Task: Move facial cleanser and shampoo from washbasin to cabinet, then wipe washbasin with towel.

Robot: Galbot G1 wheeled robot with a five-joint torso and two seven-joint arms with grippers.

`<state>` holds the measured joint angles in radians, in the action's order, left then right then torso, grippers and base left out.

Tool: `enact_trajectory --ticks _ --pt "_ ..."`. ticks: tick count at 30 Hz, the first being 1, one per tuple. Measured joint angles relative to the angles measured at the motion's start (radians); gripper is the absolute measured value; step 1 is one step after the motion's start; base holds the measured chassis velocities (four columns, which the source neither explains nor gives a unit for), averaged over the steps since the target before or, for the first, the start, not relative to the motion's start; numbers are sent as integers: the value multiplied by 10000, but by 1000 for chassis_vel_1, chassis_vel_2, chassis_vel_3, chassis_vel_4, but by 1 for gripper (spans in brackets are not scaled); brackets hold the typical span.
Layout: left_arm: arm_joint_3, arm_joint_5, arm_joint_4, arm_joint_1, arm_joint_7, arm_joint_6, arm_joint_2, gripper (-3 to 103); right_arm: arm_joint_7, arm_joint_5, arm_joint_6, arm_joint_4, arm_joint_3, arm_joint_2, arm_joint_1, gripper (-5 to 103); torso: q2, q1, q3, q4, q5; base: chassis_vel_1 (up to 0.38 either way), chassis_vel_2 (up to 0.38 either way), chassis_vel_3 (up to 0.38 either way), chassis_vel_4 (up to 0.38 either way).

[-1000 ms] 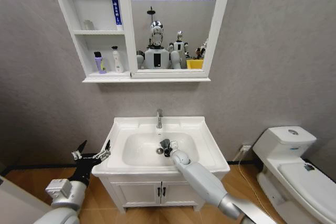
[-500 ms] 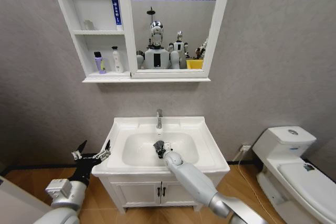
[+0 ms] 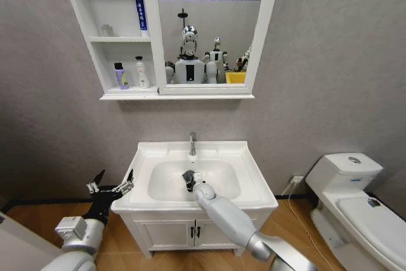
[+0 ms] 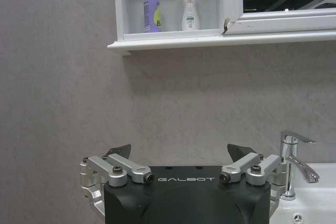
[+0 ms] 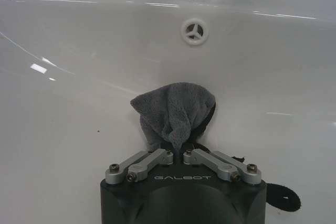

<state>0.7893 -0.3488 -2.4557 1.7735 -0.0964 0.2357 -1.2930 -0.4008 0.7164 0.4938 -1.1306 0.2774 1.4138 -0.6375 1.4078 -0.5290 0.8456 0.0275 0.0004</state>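
Note:
My right gripper [image 3: 188, 178] is down in the bowl of the white washbasin [image 3: 250, 179], shut on the small dark grey towel [image 5: 176, 109]. The cloth bunches out past my right gripper [image 5: 178, 153] onto the bowl's floor, below the overflow hole [image 5: 194, 30]. My left gripper [image 3: 111, 188] hangs open beside the basin's left edge, with nothing between the fingers of the left gripper [image 4: 179, 153]. On the lower shelf of the cabinet [image 3: 95, 42] stand a purple bottle [image 3: 118, 75] and a white bottle [image 3: 141, 72]; I cannot tell which is the cleanser and which the shampoo.
A chrome tap [image 3: 192, 143] rises at the back of the basin. A blue tube [image 3: 139, 4] stands on the cabinet's top shelf. A white toilet [image 3: 355, 201] sits to the right. The two-door vanity [image 3: 184, 233] is under the basin.
My right gripper has dragged the towel leftward across the bowl floor. The left arm has stayed still.

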Motion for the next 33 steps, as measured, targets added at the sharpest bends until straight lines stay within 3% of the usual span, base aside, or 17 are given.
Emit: enact_trajectory --ticks 13,19,33 --pt "0 0 0 0 0 0 0 100 -104 292 114 -802 -336 -892 -197 3 -2 -1 1 3 -2 0 0 0 0" --pt "0 0 0 0 0 0 0 100 -121 331 133 -790 -303 -930 -165 3 -2 -1 0 1 -2 0 0 0 0" --pt "0 -1 0 0 0 1 0 100 -156 195 -185 399 313 404 155 3 3 0 -3 4 -6 0 0 0 0"
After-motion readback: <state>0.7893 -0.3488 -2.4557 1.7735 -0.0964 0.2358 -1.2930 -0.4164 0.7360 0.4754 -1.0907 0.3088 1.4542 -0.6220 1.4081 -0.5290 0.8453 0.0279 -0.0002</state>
